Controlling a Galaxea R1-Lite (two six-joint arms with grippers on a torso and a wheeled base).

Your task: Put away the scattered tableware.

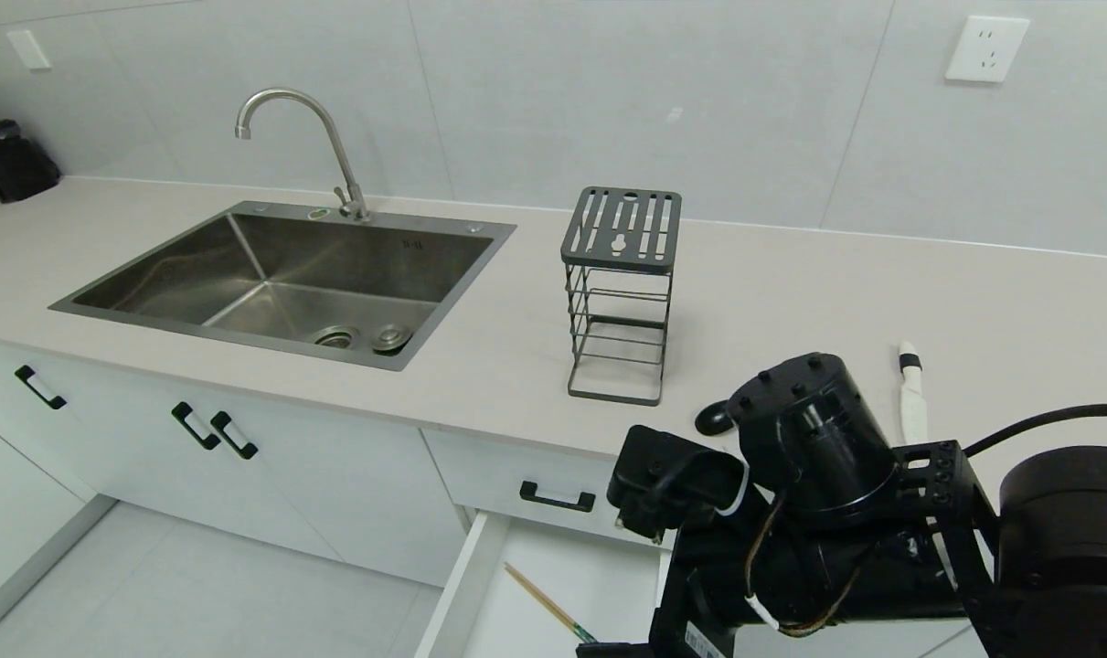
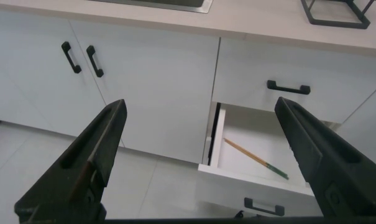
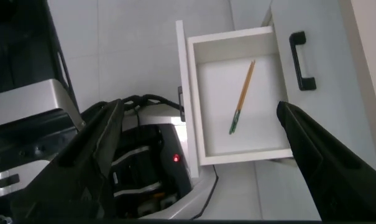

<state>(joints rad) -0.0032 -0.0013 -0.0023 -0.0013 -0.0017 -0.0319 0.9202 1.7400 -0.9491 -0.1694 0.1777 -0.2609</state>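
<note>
Pull-out drawer [image 1: 451, 585] stands open below the counter [image 1: 791, 292], at about 6 o'clock from the wire rack [image 1: 621, 292]. Two chopsticks [image 1: 548, 603], wood with green tips, lie together on the drawer floor, slanted, not touching the walls. On the counter a white knife-like utensil [image 1: 910, 393] with a black band lies at 4 o'clock from the rack, well apart from it. A small black item [image 1: 713, 419] sits at 5 o'clock from the rack, partly hidden by the right arm, so its kind cannot be told. Sink [image 1: 279, 283] with faucet [image 1: 306, 137] is at 9 o'clock from the rack. Left gripper [image 2: 200, 106] hangs out in front of the cabinets, fingers spread wide, nothing between them. Right gripper [image 3: 199, 106] hangs above the open drawer, fingers likewise wide apart and empty.
</note>
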